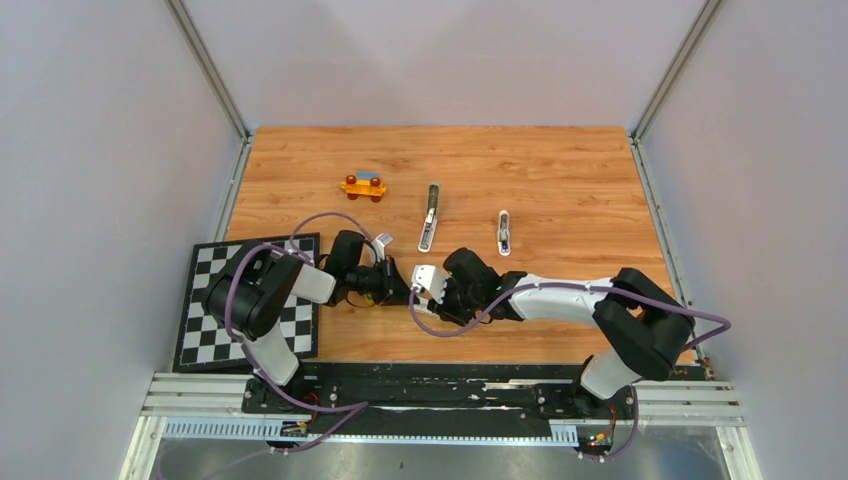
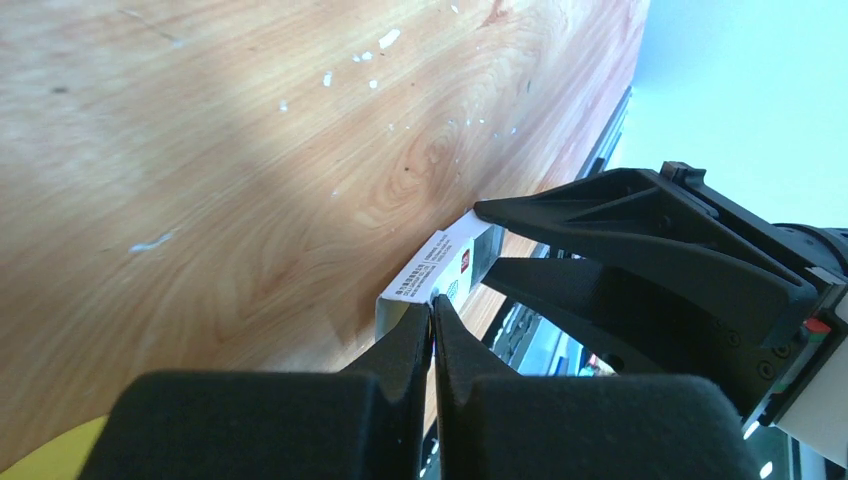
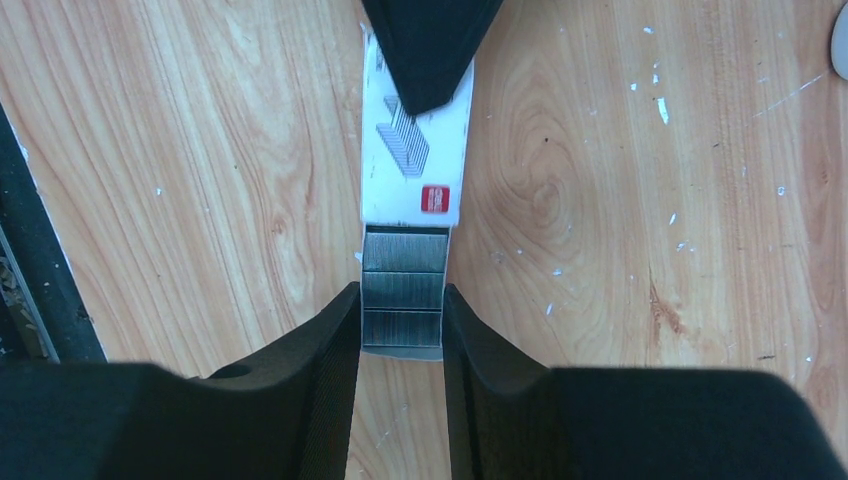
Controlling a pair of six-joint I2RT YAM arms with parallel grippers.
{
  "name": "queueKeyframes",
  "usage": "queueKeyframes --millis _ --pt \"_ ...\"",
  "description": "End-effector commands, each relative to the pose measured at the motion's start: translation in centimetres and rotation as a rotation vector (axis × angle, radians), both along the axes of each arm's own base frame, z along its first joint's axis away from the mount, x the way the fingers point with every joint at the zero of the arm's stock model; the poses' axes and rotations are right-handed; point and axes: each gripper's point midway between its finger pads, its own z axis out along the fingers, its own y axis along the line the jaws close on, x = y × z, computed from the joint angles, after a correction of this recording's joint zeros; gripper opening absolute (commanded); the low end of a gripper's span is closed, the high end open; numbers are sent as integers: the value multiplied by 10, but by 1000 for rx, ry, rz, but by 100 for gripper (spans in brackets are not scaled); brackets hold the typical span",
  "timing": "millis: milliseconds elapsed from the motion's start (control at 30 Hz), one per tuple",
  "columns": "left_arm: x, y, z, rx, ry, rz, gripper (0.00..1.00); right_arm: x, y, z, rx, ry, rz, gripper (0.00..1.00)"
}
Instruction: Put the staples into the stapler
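grey staples [image 3: 404, 255] | right gripper [image 3: 400, 300] part-open, fingers clamping their 2 sides | left gripper [image 2: 432, 312] pressed nearly flat, pinching far end of the white box [image 3: 415, 170]

The left hand [image 2: 432, 308] has its fingers pressed together, their tips meeting at the near corner of a white box [image 2: 440, 270] with a barcode and a red mark. Behind lies the white-flecked wooden table [image 2: 200, 150]. The right hand [image 2: 484, 240] straddles the box's far end, where grey staples [image 2: 483, 255] show between its fingers

silver-grey ridged staples [image 3: 403, 290], white box [image 3: 418, 165]
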Motion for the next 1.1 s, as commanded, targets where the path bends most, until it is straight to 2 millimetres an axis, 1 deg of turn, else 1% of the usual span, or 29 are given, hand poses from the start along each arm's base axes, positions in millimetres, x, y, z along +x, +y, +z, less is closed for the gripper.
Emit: queueKeyframes --millis 0,100,200,300,433,533,600,633,733,800,933,1000,1067 --pt "17 16 1 41 -24 57 3 -6 -21 -16 -108 51 17 29" --pt "27 25 -1 58 -19 100 4 -6 -20 -17 -114 60 31 29" --pt "35 31 1 65 -28 127 4 -9 -19 -19 -118 80 47 29" --pt "44 37 2 82 -43 154 4 -7 -18 -18 -132 92 46 29" --pt "54 36 7 89 -66 163 7 -11 -16 -17 -138 115 59 30" --pt "59 33 12 72 -79 167 11 -16 -16 -15 -130 134 72 32" --pt "61 32 15 63 -84 168 15 -19 -16 -12 -124 143 77 35" --pt "61 32 16 59 -88 168 18 -20 -16 -9 -122 144 81 37" --pt "61 32 25 47 -102 173 33 -22 -18 -4 -132 136 83 40" --pt "60 33 31 54 -116 172 39 -22 -16 3 -115 130 77 42" --pt "51 37 32 150 -155 138 41 -19 -10 25 -49 107 36 44" --pt "43 37 30 208 -171 109 41 -8 -9 35 -23 71 -44 45" --pt "37 36 33 246 -201 92 41 8 -12 46 -5 41 -177 44"
